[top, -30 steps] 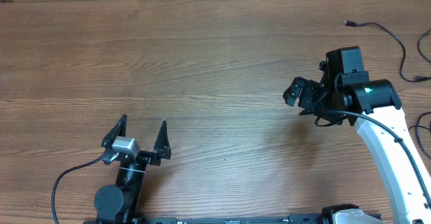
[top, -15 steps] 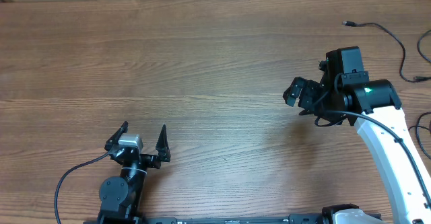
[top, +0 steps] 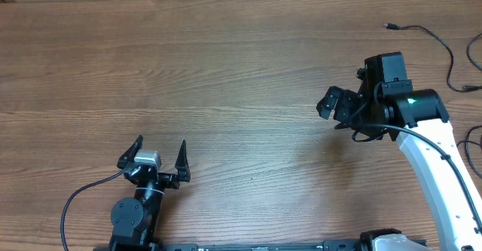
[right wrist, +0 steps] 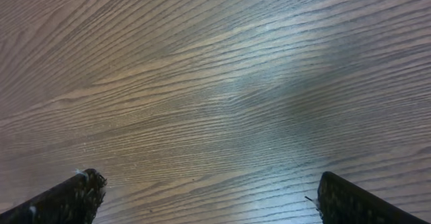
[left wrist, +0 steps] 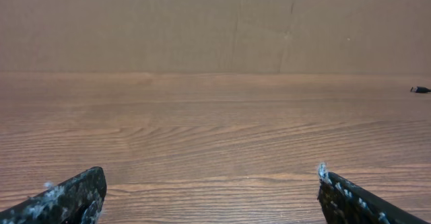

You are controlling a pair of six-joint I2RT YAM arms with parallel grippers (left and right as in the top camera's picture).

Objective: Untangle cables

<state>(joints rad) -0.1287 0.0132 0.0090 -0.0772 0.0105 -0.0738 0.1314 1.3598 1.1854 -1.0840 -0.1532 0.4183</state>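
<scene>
The cables lie apart at the table's far right. One thin black strand (top: 440,44) runs from its small plug (top: 389,26) toward the right edge, and another strand (top: 473,142) shows at the right border. A plug end (left wrist: 419,89) also peeks in at the right of the left wrist view. My left gripper (top: 160,145) is open near the front left, far from the cables, with only bare wood between its fingers (left wrist: 81,194). My right gripper (top: 336,106) is open too, hovering left of the strands over bare wood, with nothing between its fingertips (right wrist: 337,190).
The wooden table (top: 226,70) fills the view. A cardboard wall (left wrist: 202,22) stands along the far edge. The left arm's own thick wire (top: 71,202) loops at the front left. The white right arm (top: 433,168) reaches in from the front right.
My left gripper has pulled back slightly toward the front edge and tilted. The right arm and the cables have not moved.
</scene>
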